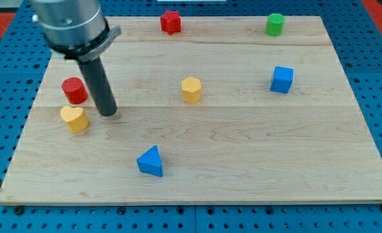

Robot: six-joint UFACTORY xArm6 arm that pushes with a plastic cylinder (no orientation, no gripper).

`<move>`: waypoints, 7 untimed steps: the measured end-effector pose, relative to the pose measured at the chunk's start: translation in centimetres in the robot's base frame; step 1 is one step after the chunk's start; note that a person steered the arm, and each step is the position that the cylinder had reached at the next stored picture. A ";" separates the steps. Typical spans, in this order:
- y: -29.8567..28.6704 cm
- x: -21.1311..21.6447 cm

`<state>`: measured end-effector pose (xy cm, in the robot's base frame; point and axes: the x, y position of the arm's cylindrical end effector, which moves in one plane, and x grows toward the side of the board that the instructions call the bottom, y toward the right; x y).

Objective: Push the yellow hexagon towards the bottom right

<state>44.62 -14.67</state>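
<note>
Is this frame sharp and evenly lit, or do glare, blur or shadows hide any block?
Camera view: evenly lit, with no glare on the wooden board; blocks cast only faint shadows. Yellow hexagon, blue triangle and green cylinder have crisp edges. The arm's grey housing at the view's top left looks slightly soft. My tip is sharp, just right of the yellow heart-like block.

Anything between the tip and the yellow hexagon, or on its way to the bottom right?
No. My tip is left of the yellow hexagon with bare board between. The blue triangle and blue cube lie off the diagonal.
</note>
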 end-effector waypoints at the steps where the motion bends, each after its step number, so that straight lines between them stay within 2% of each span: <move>1: -5.3 0.8; 2: -8.7 5.3; 3: -8.7 9.1; 5: 5.0 -1.1; 6: 6.2 -4.9; 7: 9.7 -5.2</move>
<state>39.37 -4.97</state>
